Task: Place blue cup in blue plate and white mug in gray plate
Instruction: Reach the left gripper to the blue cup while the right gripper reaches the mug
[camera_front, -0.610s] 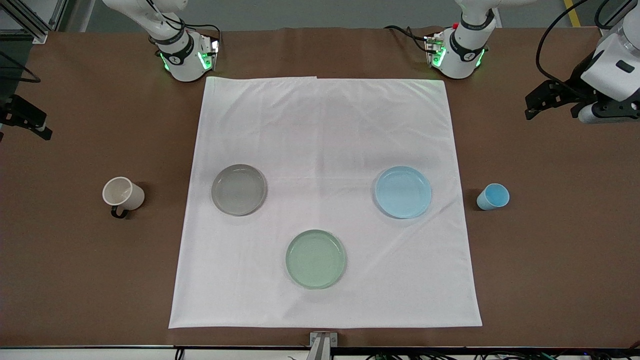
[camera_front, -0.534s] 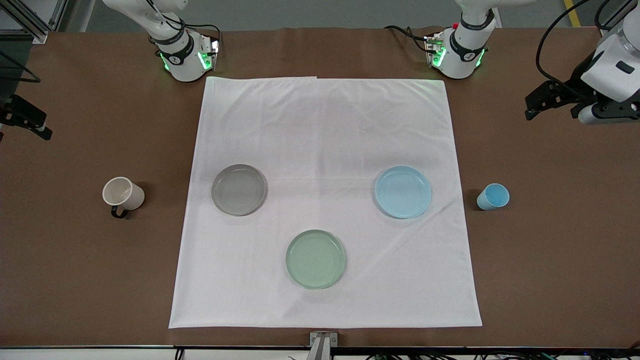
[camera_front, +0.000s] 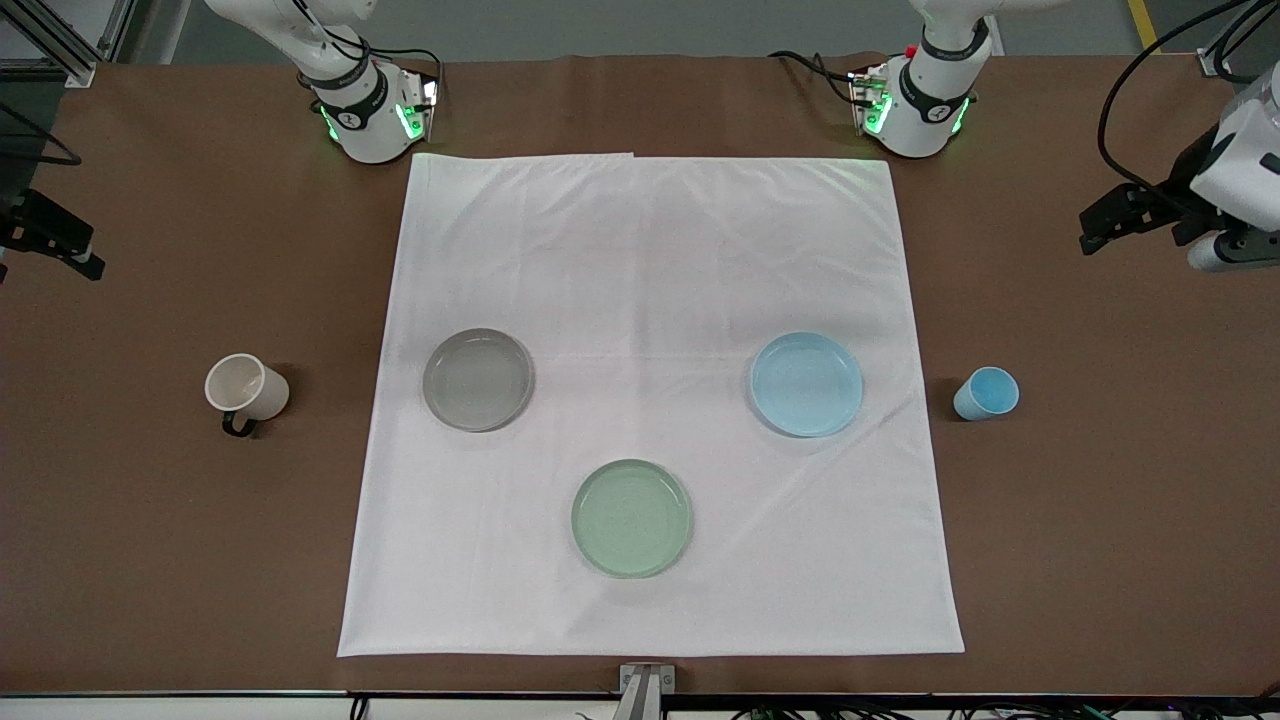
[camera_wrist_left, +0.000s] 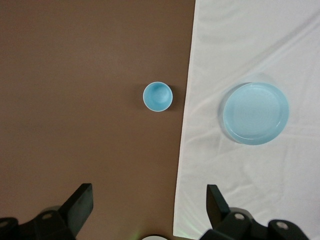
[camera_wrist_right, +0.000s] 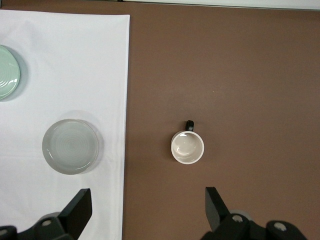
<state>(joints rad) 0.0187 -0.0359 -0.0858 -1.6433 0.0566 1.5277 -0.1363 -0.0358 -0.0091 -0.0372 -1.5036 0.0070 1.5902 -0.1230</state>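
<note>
The blue cup (camera_front: 986, 393) stands upright on the bare brown table beside the white cloth, at the left arm's end; it also shows in the left wrist view (camera_wrist_left: 158, 97). The blue plate (camera_front: 806, 384) (camera_wrist_left: 255, 113) lies empty on the cloth. The white mug (camera_front: 246, 388) (camera_wrist_right: 187, 147) stands on the bare table at the right arm's end. The gray plate (camera_front: 477, 379) (camera_wrist_right: 70, 146) lies empty on the cloth. My left gripper (camera_front: 1095, 235) (camera_wrist_left: 148, 210) is open and empty, up over the bare table. My right gripper (camera_front: 85, 262) (camera_wrist_right: 147, 210) is open and empty, high over the bare table at the right arm's end.
A pale green plate (camera_front: 631, 517) lies empty on the white cloth (camera_front: 650, 250), nearer to the front camera than the other two plates. The arm bases (camera_front: 365, 110) (camera_front: 915, 105) stand at the table's back edge.
My left gripper has moved a little outward toward the left arm's end of the table. The right arm, cups and plates have not moved.
</note>
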